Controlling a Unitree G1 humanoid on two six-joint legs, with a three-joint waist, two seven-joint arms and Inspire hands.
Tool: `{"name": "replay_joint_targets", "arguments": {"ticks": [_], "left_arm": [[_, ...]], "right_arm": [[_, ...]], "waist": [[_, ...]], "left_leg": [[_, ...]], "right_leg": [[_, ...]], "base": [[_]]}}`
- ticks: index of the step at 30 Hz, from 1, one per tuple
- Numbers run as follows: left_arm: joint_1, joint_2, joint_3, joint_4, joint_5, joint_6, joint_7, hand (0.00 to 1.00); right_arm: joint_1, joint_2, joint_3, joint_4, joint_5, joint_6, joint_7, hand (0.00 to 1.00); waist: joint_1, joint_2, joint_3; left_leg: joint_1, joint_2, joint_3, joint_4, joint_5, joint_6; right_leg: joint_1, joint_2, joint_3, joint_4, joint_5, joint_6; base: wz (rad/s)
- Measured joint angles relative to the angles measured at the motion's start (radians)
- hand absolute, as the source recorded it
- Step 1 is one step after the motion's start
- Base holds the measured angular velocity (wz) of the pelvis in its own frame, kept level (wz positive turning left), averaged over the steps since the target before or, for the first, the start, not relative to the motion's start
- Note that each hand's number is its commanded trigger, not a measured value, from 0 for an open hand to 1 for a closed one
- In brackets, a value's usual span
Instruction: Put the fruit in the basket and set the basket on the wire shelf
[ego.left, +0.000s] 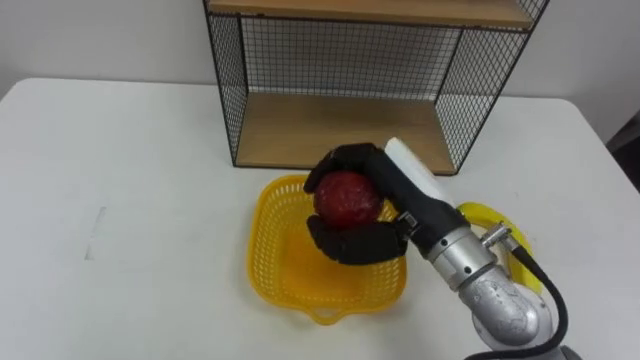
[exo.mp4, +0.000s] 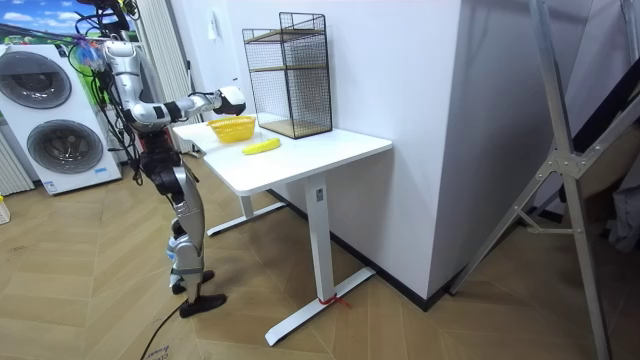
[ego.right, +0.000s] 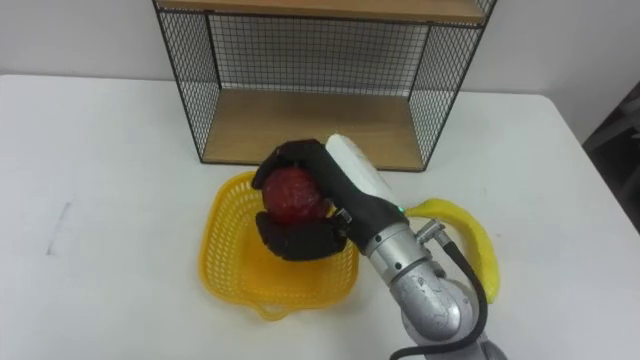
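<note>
While the right hand, reaching in from the lower right, curls its fingers around a red apple at centre frame, the fruit hangs directly above the yellow basket. A banana lies just right of the basket, beside this arm. The wire shelf stands at the top of the frame.

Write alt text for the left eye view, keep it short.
The right robot hand grips a red fruit over the yellow basket on a white table. A banana lies to the basket's right, partly behind the arm, and the wire shelf stands behind the basket.
</note>
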Motion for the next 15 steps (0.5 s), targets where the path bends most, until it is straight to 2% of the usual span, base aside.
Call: {"name": "replay_joint_targets", "arguments": {"ticks": [3, 9, 12, 15], "left_arm": [[-0.003, 0.0, -0.004, 0.0, 0.0, 0.002, -0.001, 0.0], [-0.003, 0.001, -0.023, -0.027, 0.0, 0.004, -0.002, 0.0], [-0.007, 0.001, -0.023, -0.046, 0.0, 0.003, -0.002, 0.0], [-0.01, 0.001, -0.023, -0.048, 0.0, 0.002, -0.001, 0.0]], "right_arm": [[0.0, 0.001, 0.0, 0.0, 0.0, 0.015, 0.02, 0.0], [0.0, 0.004, 0.001, 0.01, 0.001, 0.016, 0.029, 0.0], [0.0, 0.008, 0.0, 0.033, -0.001, 0.017, 0.032, 0.0], [0.005, 0.01, 0.0, 0.033, -0.003, 0.017, 0.042, 0.0]], "waist": [[0.0, -0.002, 0.0012], [-0.001, -0.01, 0.0055], [-0.003, -0.016, 0.0036], [-0.003, -0.018, 0.0017]], "left_leg": [[-0.002, 0.0, -0.001, 0.0, 0.0, 0.0], [-0.006, 0.0, -0.002, 0.0, 0.0, 0.0], [-0.017, -0.001, -0.001, 0.003, 0.0, 0.0], [-0.02, -0.001, 0.0, 0.009, 0.0, 0.0]], "right_leg": [[-0.002, 0.001, 0.0, 0.0, 0.0, 0.0], [-0.004, 0.004, -0.006, -0.001, 0.0, 0.0], [-0.013, 0.005, -0.013, -0.001, 0.0, 0.0], [-0.019, 0.004, 0.001, -0.001, 0.001, 0.0]], "base": [[0.0], [0.0], [0.0], [-0.03]]}}
